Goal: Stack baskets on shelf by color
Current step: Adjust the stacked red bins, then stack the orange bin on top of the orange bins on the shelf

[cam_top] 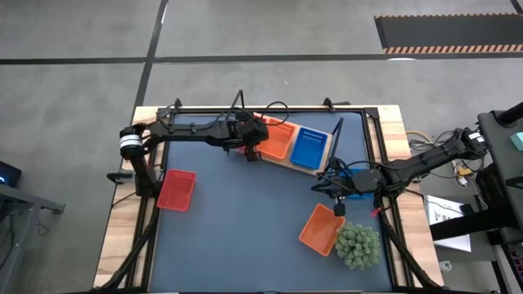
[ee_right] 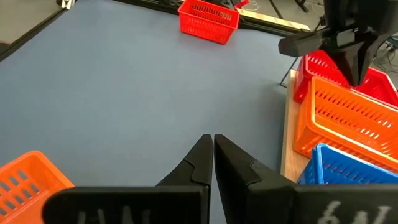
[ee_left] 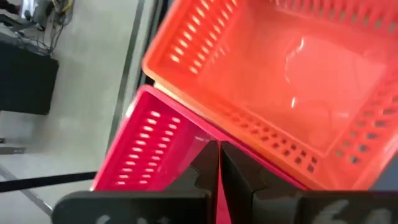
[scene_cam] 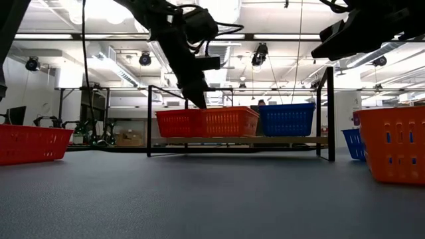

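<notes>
The wooden shelf (cam_top: 288,162) stands at the table's far side. On it, side by side, stand a red basket (scene_cam: 178,123), an orange basket (cam_top: 278,139) and a blue basket (cam_top: 309,148). My left gripper (cam_top: 249,147) is above the red basket at the shelf's left end, shut and empty. Another red basket (cam_top: 176,189) sits on the table's left side, and another orange basket (cam_top: 321,229) sits near the right front. My right gripper (cam_top: 339,198) hangs shut above the table between the shelf and that orange basket, touching nothing. My left gripper is at the red basket's upper rim (ee_left: 198,138) with nothing between its two fingers, on the side next to the orange basket (ee_left: 292,74). The fingers (scene_cam: 198,99) come from above, pointing down. The basket stands level on the shelf board (scene_cam: 239,141).
A green spiky plant (cam_top: 357,245) stands at the right front corner, beside the orange basket. The shelf's black wire ends (scene_cam: 329,113) rise above the baskets. Bare blue tabletop (cam_top: 245,220) lies in the middle and front.
</notes>
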Controlling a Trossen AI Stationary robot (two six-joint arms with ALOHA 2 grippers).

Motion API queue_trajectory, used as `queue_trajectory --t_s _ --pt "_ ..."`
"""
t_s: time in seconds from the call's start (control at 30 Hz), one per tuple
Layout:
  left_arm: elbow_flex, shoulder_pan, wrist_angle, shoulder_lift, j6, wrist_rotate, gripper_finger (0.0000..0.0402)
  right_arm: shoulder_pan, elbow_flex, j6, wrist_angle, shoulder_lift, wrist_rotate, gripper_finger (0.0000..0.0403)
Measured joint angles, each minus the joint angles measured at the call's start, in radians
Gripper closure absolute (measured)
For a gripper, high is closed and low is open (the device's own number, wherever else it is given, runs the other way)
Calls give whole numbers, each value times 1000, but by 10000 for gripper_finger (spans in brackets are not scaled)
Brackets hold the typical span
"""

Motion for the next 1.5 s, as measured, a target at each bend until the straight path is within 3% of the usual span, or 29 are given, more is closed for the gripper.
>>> queue_trajectory --t_s 0.23,0.53,0.8,1.0,1.2,1.33,1.5 --pt "16 -30 2 -49 -34 -47 402 0 0 -2 0 0 -1 394" --pt "-27 -165 -3 -128 -32 -47 402 0 0 48 -1 0 -2 394" --pt "-47 -368 30 -165 3 103 402 0 0 98 19 50 3 394" --pt "-199 -499 235 -248 92 128 402 0 8 78 152 121 2 394" --pt "-339 -557 434 -382 152 132 402 5 113 84 171 225 -10 394" --pt "-416 -558 537 -471 161 129 402 7 223 123 53 297 -49 394" --pt "-489 -557 577 -563 184 125 402 31 389 261 -235 380 -61 394"
